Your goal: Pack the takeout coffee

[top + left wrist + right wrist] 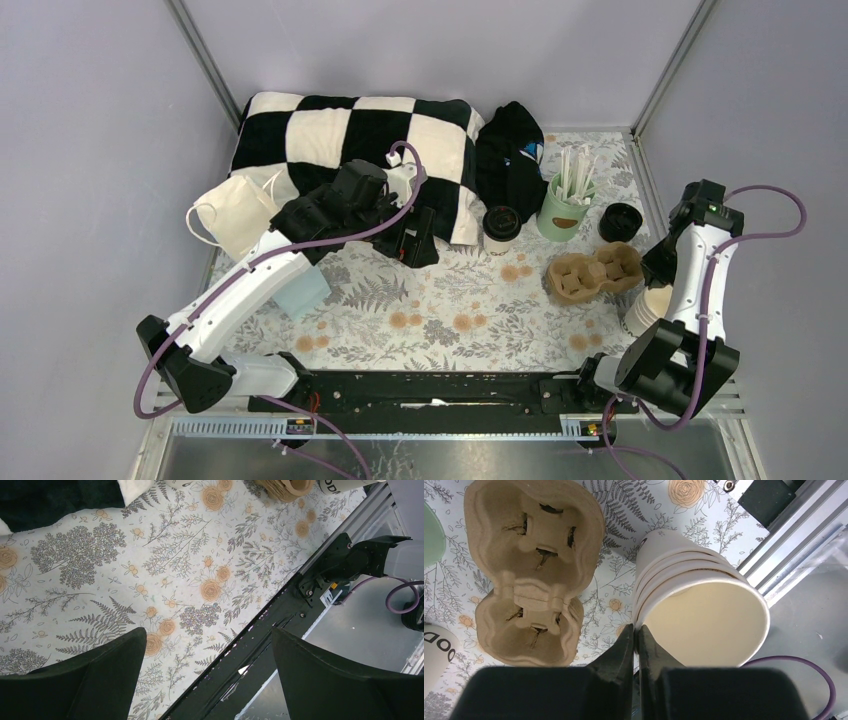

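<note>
Right pincer (636, 630) nips cup stack (674, 555); takeout coffee (501, 228) upright.

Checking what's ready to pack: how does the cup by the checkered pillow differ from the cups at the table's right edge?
The pillow-side cup is lidded in black, while the stacked cups are open on top. The pillow-side cup stands alone, whereas the stacked cups are nested into one another. Both are white paper cups.

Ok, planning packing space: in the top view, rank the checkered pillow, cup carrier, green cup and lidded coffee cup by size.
1. checkered pillow
2. cup carrier
3. green cup
4. lidded coffee cup
</note>
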Motion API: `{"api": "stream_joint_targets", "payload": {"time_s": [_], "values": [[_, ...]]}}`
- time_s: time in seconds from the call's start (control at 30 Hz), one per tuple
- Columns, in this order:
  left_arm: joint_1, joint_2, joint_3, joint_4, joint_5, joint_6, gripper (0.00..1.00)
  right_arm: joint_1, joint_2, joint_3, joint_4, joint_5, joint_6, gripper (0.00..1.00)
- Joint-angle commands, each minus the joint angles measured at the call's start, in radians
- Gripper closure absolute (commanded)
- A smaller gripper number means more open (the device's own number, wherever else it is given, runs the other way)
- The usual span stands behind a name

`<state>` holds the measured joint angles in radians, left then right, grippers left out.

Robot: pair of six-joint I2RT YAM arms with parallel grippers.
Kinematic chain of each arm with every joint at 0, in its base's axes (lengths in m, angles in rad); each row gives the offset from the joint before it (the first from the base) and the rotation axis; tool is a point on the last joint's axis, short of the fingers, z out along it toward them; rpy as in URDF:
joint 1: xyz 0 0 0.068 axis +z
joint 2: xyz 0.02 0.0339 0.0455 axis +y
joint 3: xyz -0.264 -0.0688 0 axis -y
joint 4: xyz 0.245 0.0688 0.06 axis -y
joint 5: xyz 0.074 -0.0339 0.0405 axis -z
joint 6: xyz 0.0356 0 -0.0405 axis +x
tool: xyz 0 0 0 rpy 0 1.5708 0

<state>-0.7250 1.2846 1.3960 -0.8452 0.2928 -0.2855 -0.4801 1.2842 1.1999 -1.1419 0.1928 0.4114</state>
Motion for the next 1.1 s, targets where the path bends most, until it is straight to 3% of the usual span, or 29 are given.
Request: {"api": "stream_joint_targets", "payload": {"time_s": [0.0, 0.27, 0.5, 0.63, 0.73, 0.83, 0.97, 1.07], "values": [[-0.005, -0.027, -0.007, 0.026, -0.003, 0.016, 0.01, -0.005, -0.036, 0.063, -0.059, 0.041, -0.003, 0.96], [-0.009, -0.034, -0.018, 0.028, -0.002, 0.016, 0.01, -0.006, -0.052, 0.101, -0.108, 0.049, 0.002, 1.0], [-0.023, -0.031, -0.016, 0.03, 0.002, 0.018, 0.01, 0.019, -0.042, 0.09, -0.146, 0.217, 0.009, 1.0], [-0.023, -0.026, -0.014, 0.031, 0.011, 0.013, 0.01, 0.063, -0.057, 0.069, -0.112, 0.191, 0.009, 1.0], [-0.034, -0.018, -0.002, 0.021, -0.003, 0.021, 0.01, 0.102, -0.016, 0.222, -0.184, 0.134, 0.073, 1.0], [-0.037, -0.019, -0.003, 0.034, 0.01, 0.018, 0.01, 0.108, 0.006, 0.106, -0.136, 0.193, 0.008, 1.0], [-0.052, -0.016, 0.013, 0.004, -0.029, 0.038, 0.01, 0.107, -0.015, 0.185, -0.126, 0.166, 0.052, 1.0], [-0.051, -0.014, 0.016, 0.011, -0.024, 0.038, 0.01, 0.105, 0.017, 0.089, -0.16, 0.174, 0.032, 1.0]]}}
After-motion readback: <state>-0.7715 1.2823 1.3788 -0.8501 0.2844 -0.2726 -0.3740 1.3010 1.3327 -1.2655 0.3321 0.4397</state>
